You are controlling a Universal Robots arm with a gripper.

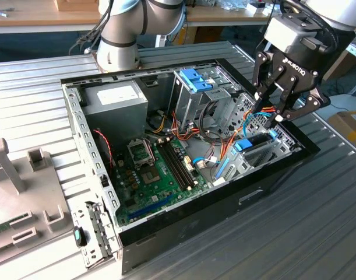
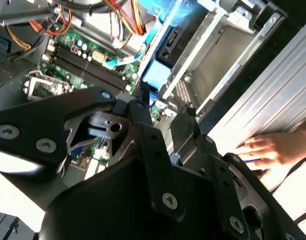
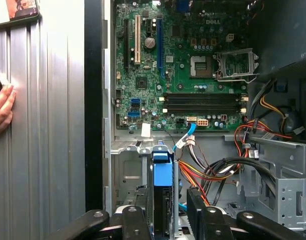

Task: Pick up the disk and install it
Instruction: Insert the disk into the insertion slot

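Note:
The disk (image 1: 247, 146) stands on edge in the metal bay at the front of the open computer case (image 1: 78, 146), on the exterior view's right. Its light-blue rail (image 3: 162, 172) shows edge-on in the first wrist view, and the blue frame (image 2: 160, 47) shows in the second wrist view. My black gripper (image 1: 272, 116) hangs just above the disk and is open. Its fingers (image 3: 136, 220) stand on either side of the disk's edge, and a gap with wires shows beside the other finger (image 3: 199, 212).
Inside the case are a grey power-supply box (image 1: 116, 99), a blue-tabbed drive cage (image 1: 195, 81), the green motherboard (image 1: 160, 169) and loose coloured cables (image 3: 213, 172). A person's hand (image 2: 273, 147) rests on the ribbed metal table (image 1: 317, 221) beside the case. Grey fixtures (image 1: 14, 192) sit at the exterior view's left.

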